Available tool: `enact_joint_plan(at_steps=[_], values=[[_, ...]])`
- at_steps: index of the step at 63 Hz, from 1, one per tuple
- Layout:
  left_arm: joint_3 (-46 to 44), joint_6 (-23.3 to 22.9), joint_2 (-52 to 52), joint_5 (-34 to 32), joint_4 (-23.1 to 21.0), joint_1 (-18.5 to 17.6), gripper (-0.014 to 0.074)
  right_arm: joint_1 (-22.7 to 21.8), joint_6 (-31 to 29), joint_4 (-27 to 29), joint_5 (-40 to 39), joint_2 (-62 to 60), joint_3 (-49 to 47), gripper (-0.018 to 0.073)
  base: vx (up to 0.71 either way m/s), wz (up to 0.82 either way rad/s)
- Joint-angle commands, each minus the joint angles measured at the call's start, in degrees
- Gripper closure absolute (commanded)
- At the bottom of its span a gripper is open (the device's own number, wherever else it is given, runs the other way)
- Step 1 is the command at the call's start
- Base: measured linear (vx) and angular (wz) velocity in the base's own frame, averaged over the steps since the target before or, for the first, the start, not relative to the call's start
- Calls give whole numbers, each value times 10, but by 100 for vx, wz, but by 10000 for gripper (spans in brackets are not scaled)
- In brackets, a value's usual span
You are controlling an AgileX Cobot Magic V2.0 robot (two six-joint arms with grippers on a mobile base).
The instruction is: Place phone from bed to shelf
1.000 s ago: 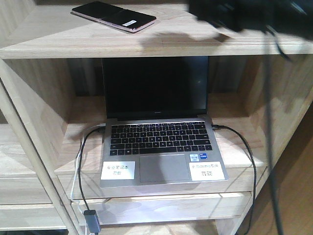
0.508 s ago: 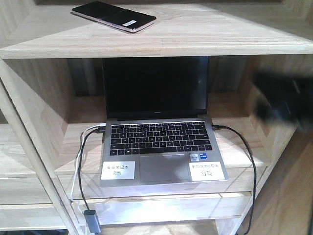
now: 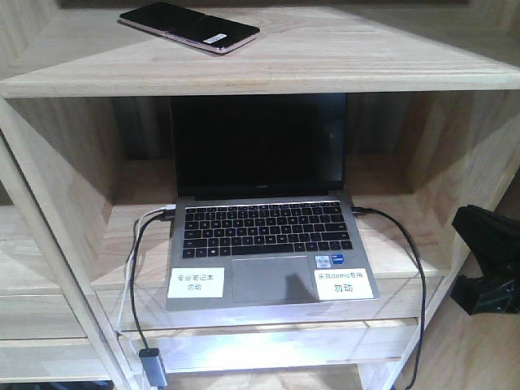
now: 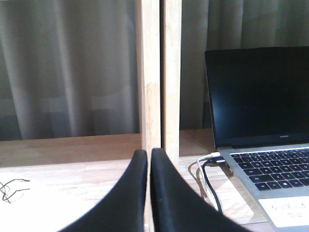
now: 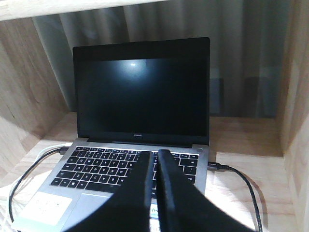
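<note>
Since phone (image 3: 189, 27) already lies flat on top board of shelf (image 3: 341, 61), screen up, white sticker toward its right end, free of any end effector, looks like place step is done and arms are in the retreat/park phase. Lies near the board's left rear, well back from front edge; no sign of overhang. Left end effector (image 4: 149, 166): fingers pressed together, empty, pointed at a vertical shelf post with grey curtain behind. Right end effector (image 5: 155, 169): fingers closed with only a thin slit between, empty, aimed at open laptop (image 3: 264, 203) in the compartment below. Dark piece of right arm visible low at right edge of front view, beside the shelf, well apart from phone. Bed not in view in any camera. Next move, as a judgement: nothing left to grasp; keep both arms clear of shelf, watch laptop lid and black cables (image 3: 402, 244) running along both sides of it when backing out. Main risk: snagging a cable or bumping the laptop.
</note>
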Motion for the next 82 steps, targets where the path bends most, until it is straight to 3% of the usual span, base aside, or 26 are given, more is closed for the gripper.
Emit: enact_joint_plan(at_steps=[1,24,29,35,42,49,55,64,74,82], values=[[-14,-5,-4,-39,-6,-3,595,-2,-3,4,-26,-2,-16,564,0,0],[-14,-5,-4,-39,-6,-3,595,-1,-2,6,-24,-2,-16,564,0,0],[-14,-5,-4,-39,-6,-3,595,-1,13,-17,-24,-4,-16,564,0,0],[-14,-5,-4,-39,-6,-3,595,-1,86,-100,-24,-10,-16,564,0,0],[-14,-5,-4,-39,-6,-3,595,-1,258,-278,-24,-14,-16,564,0,0],[-14,-5,-4,-39,-6,-3,595,-1,467,-473,-26,-20,-16,564,0,0],[-14,-5,-4,-39,-6,-3,595,-2,574,-567,-36,-28,-16,564,0,0],[-14,-5,-4,-39,-6,-3,595,-11,548,-584,-33,-49,-16,564,0,0],[-14,-5,-4,-39,-6,-3,595,-85,510,-573,17,-86,-15,564,0,0],[-14,-5,-4,-39,-6,-3,595,-136,512,-576,-6,-130,37,564,0,0]])
